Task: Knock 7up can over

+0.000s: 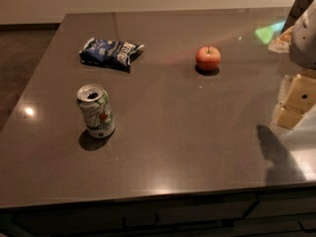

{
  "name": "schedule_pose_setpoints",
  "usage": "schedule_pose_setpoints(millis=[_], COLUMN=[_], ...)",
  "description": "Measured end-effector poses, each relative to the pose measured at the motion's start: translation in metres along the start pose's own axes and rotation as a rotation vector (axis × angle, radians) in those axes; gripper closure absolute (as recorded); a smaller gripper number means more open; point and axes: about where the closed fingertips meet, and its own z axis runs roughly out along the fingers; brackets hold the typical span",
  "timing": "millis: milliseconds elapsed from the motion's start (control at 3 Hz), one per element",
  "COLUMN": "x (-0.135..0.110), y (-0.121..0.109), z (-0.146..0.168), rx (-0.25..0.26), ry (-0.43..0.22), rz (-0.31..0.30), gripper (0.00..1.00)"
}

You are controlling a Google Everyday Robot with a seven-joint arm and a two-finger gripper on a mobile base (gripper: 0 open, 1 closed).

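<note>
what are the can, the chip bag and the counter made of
7up can: thin aluminium, it seems, going by the shiny silver top and printed white wall. Chip bag: crinkled glossy foil or plastic film. Counter: polished dark stone or laminate, mirroring lights. The gripper hangs at the right edge.

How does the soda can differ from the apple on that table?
The 7up can is white and silver with green lettering; the apple is red. The can is an upright cylinder; the apple is round, stem up. The can stands nearer the camera; the apple sits farther back, to its right. Both rest on the dark table, apart from the gripper at the right edge.
</note>
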Motion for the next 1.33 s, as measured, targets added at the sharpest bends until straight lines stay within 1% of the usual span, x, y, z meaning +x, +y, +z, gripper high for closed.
schedule_pose_setpoints(millis=[333,667,1000,1333], x=[0.000,-0.022,-0.077,-0.120], y=[0.000,-0.002,0.003,0.012], z=[0.000,0.003,0.019,0.033], rx=[0.000,-0.040,-0.125,-0.162], ry=[0.000,-0.056,-0.196,-0.289], rz=[0.000,-0.038,-0.084,-0.107], gripper=[0.00,0.00,0.00,0.00])
